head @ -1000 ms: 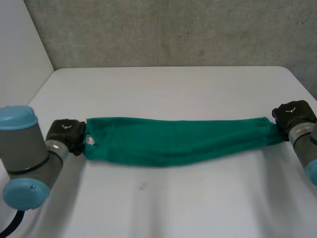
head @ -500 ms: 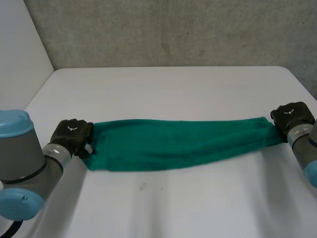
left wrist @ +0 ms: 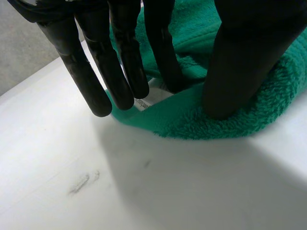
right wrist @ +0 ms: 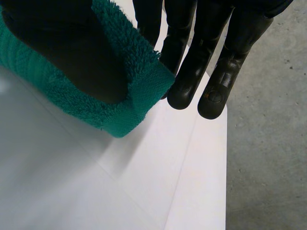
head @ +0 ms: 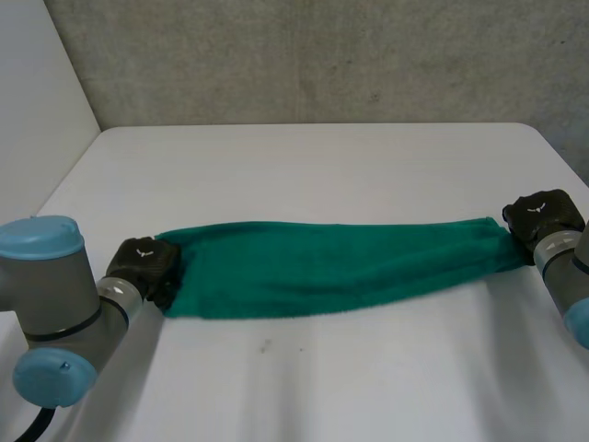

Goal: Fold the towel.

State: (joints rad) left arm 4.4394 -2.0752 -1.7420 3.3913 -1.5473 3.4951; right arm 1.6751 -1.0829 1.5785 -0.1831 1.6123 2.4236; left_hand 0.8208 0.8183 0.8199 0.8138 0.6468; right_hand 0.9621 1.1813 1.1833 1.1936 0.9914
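Observation:
A green towel (head: 331,267), folded into a long narrow band, lies across the white table (head: 304,387). My left hand (head: 143,265) is at its left end. In the left wrist view the towel (left wrist: 230,117) lies under the thumb (left wrist: 244,62), which rests on it, while the fingers (left wrist: 91,67) hang straight and spread beside the towel's edge and its white label (left wrist: 149,98). My right hand (head: 543,214) is at the right end. There the towel's corner (right wrist: 136,91) is pinched between the thumb and the fingers (right wrist: 192,79).
The table's right edge (right wrist: 218,158) runs just beyond my right hand, with grey floor (right wrist: 268,143) below it. A grey wall (head: 322,55) stands behind the table. Bare tabletop lies in front of and behind the towel.
My left hand moved a little right and toward the table's front, and its fingers loosened from the towel's left end, which now lies flat. The right hand barely moved.

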